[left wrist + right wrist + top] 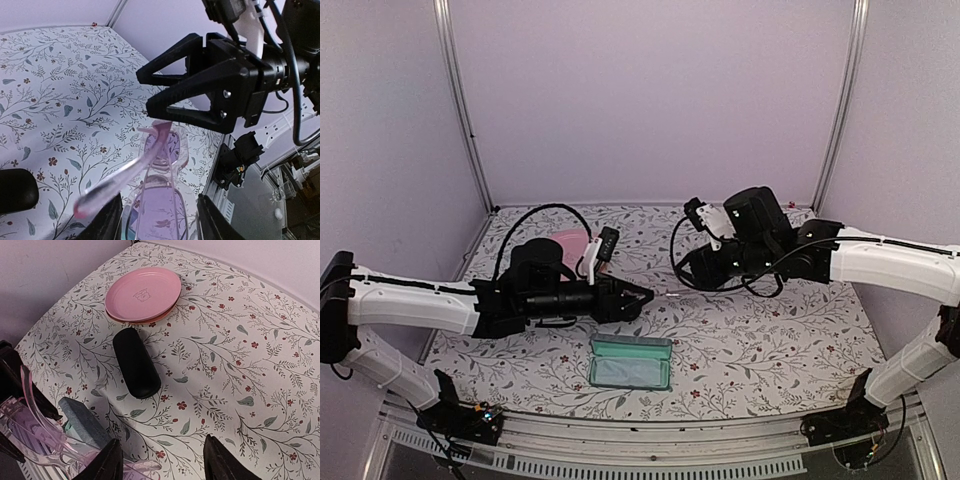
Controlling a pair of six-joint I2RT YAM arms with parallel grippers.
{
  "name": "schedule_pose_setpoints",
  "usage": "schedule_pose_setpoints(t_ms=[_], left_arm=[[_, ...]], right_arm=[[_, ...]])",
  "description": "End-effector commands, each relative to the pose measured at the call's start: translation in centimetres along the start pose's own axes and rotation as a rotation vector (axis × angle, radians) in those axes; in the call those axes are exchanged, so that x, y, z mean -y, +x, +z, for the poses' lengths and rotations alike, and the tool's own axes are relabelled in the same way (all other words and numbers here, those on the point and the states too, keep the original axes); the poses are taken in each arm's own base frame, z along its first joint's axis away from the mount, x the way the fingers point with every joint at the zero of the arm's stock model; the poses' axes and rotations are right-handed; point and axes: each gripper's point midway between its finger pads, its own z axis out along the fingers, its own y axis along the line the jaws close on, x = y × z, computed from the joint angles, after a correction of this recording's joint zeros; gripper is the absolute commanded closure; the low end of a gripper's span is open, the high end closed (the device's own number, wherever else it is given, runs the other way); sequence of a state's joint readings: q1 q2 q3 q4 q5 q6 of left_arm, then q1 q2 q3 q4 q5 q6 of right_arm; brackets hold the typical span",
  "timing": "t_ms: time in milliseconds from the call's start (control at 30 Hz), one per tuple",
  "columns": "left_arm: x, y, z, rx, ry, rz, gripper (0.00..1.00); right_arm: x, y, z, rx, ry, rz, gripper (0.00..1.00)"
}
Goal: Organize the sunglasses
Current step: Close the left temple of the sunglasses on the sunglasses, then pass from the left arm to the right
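A pair of sunglasses (162, 200) with a pale translucent pinkish frame hangs above the table, and my left gripper (157, 215) is shut on its front across one lens. One temple (115, 182) swings out to the side. My right gripper (145, 92) faces it from the far side with its jaws spread, the lower finger just above the hinge end. In the right wrist view the sunglasses (35, 440) sit at lower left. A temple tip (145, 469) lies between the apart fingers of the right gripper (162, 460), close to the left finger. From above, the left gripper (642, 297) and right gripper (685, 272) nearly meet.
A grey-blue rectangular case (631, 362) lies open just below the two grippers, near the table's front edge. The black oval case (136, 362) lies shut further back. A pink plate (142, 294) is at the back left. The floral tablecloth (240, 355) stretches to the right.
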State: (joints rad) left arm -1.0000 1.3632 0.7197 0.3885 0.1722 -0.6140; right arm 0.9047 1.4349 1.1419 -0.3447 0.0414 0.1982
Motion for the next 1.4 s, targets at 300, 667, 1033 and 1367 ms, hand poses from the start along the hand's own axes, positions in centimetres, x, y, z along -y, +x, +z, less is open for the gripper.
schedule_pose_setpoints(t_ms=[300,667,1033,1367], left_arm=[[0.4,-0.5,-0.4,-0.002,0.058,0.058,0.87],[0.4,-0.5,-1.5,-0.027,0.083,0.021,0.90],[1.2,-0.1,-1.9,-0.090,0.179,-0.098,0.91],[1.7,1.0,-0.9,-0.151,0.253,-0.220,0.92]], right_arm=[[-1.7,1.0,-2.6,-0.019,-0.084,-0.113,0.37],[-5.0,1.8,-5.7,-0.036,-0.284,-0.235,0.23],[-6.8,3.1,-4.0,-0.130,-0.232,-0.404,0.17],[-7.8,3.4,-1.8,-0.174,-0.131,-0.521,0.30]])
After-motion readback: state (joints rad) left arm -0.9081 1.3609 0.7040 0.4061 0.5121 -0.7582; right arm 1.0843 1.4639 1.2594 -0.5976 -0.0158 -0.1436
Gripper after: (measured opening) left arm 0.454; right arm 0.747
